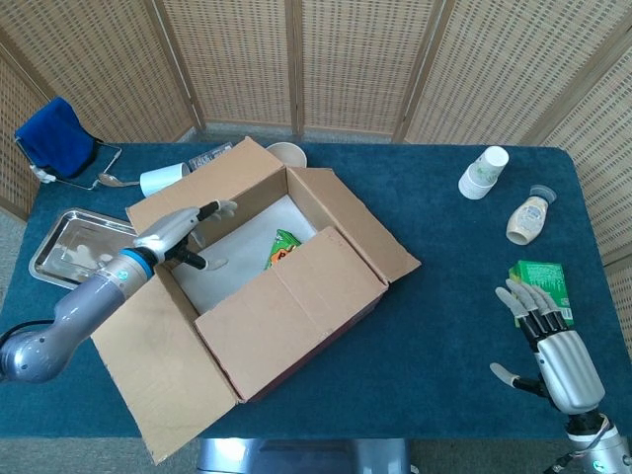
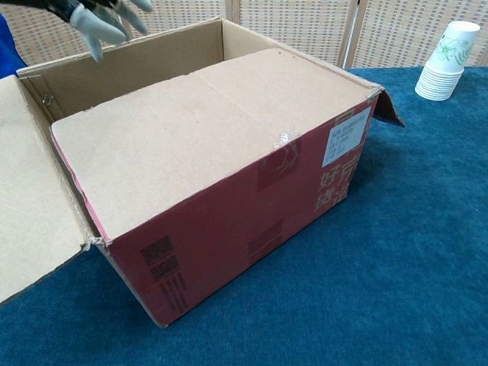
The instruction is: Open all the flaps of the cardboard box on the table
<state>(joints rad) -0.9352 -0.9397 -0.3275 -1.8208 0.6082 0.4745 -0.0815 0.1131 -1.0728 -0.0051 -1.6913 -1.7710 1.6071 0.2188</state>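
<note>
Above box (image 1: 286, 296) with 1 flap (image 1: 296, 311) folded inward: left hand (image 1: 183, 229) spread, empty; right hand (image 1: 553, 346) spread, empty, near table (image 1: 444, 296) edge.
</note>
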